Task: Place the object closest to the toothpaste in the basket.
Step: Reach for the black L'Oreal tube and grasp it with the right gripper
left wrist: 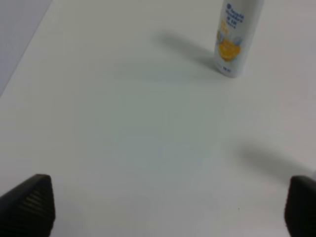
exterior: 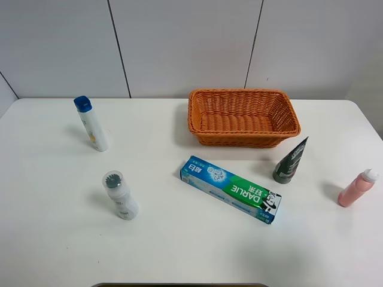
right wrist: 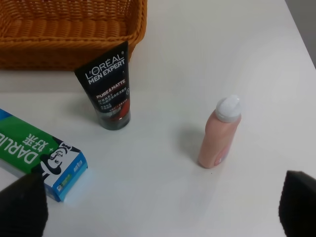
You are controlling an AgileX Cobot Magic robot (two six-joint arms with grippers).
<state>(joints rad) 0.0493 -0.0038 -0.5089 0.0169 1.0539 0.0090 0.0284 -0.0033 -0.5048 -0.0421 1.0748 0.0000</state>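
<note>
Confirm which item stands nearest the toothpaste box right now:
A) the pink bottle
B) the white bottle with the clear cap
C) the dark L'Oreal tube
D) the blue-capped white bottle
C: the dark L'Oreal tube stands upright just off the right end of the toothpaste box, while the pink bottle is farther off to the right.

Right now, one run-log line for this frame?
stage: nothing grasped | target: black tube, standing, nearest toothpaste box | basket: empty | left claw: open, empty | right claw: open, empty
</note>
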